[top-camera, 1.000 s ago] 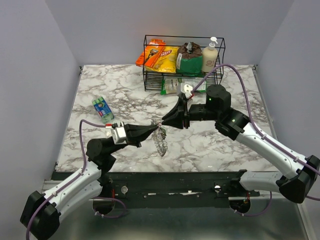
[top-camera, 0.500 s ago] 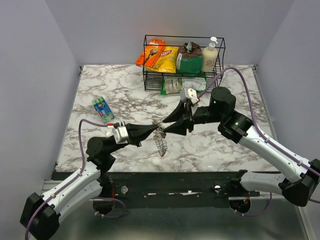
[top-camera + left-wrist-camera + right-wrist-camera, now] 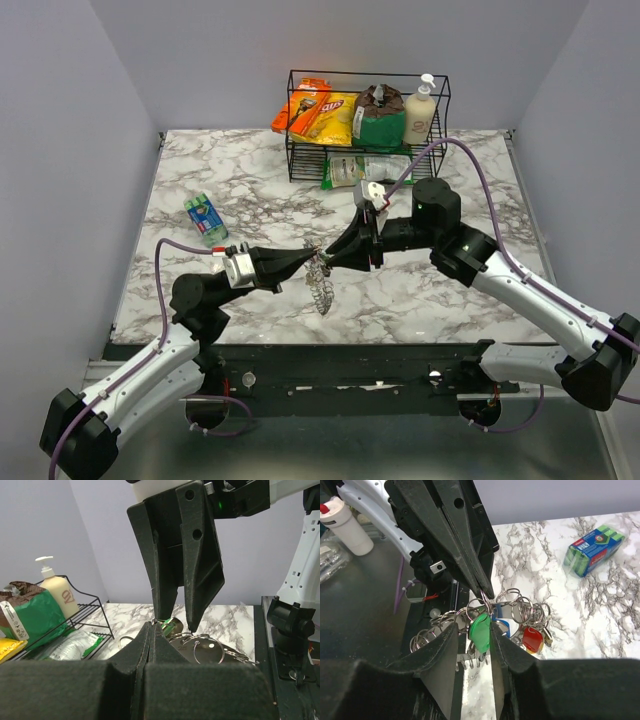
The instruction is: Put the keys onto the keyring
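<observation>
The right gripper has edged in toward the left gripper since half a second ago, and their tips now nearly meet above the marble surface. The left jaws are pressed together, pinching one wire loop of the keyring. The keyring hangs from them as a silvery bundle (whether its lower end rests on the surface cannot be told from above). The right jaws stand slightly spread with the green key between them, and a gap shows on one side of its head. The red key and the blue key dangle in the same bundle just beside it.
</observation>
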Controlling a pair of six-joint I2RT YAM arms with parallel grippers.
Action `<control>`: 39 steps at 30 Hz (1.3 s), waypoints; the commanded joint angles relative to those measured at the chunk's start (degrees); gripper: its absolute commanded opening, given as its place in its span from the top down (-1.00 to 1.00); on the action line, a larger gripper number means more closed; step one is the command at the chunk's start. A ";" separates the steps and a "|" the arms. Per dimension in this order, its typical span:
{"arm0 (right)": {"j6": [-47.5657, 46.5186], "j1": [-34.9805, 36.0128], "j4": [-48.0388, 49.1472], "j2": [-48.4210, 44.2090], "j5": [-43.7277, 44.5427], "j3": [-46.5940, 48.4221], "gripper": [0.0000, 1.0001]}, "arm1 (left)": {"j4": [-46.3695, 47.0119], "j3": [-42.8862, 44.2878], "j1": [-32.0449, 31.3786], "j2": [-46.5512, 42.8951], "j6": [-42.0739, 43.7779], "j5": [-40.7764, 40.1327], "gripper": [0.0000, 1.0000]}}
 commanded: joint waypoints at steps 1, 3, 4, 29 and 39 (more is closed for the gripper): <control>-0.58 0.25 -0.37 0.72 1.69 -0.23 0.35 | 2.10 2.49 -0.29 -1.12 1.10 0.83 1.00; -0.31 0.25 -0.37 1.07 1.95 -0.15 0.44 | 2.19 2.49 -0.29 -1.12 1.10 0.83 1.00; -0.31 0.25 -0.37 1.16 1.87 -0.14 0.49 | 2.10 2.57 -0.29 -1.03 1.02 0.92 1.00; -2.95 0.25 -2.22 1.42 4.59 -1.64 0.98 | 1.66 2.75 -0.29 -2.09 1.10 1.09 1.00; -4.79 0.25 -3.71 1.07 6.87 -1.99 0.99 | 0.87 3.01 -0.29 -2.35 1.46 1.71 1.00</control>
